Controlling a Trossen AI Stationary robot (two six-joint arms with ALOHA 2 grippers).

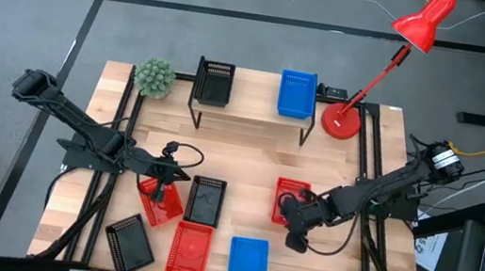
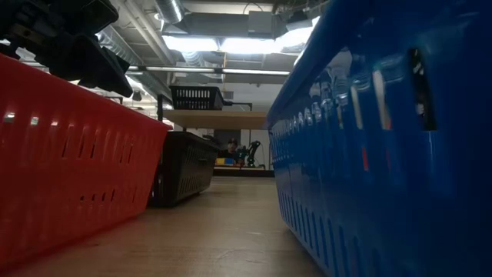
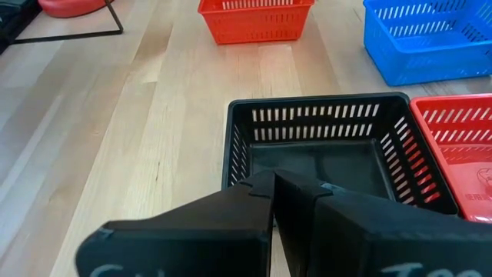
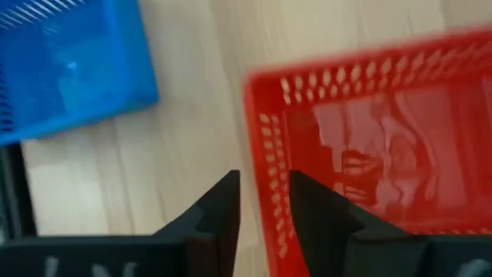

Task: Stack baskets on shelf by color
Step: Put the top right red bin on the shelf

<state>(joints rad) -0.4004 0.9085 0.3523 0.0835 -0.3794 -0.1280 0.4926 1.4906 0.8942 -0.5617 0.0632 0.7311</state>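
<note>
The shelf (image 1: 251,110) stands at the table's far middle with a black basket (image 1: 214,82) and a blue basket (image 1: 297,94) on its plank. My right gripper (image 4: 265,192) is open and points down over a red basket (image 1: 290,192) at the right. Its fingers stand either side of that basket's side wall (image 4: 269,154), one inside and one outside. My left gripper (image 3: 273,181) is shut and hangs over the rim of a black basket (image 3: 323,146), beside a tilted red basket (image 1: 160,198). Black (image 1: 129,243), red (image 1: 191,247) and blue (image 1: 247,264) baskets lie along the near edge.
A red desk lamp (image 1: 345,119) stands at the shelf's right end and a small green plant (image 1: 154,77) at its left end. Bare wood lies between the shelf and the loose baskets. In the low view a red wall (image 2: 69,161) and a blue wall (image 2: 369,154) fill the sides.
</note>
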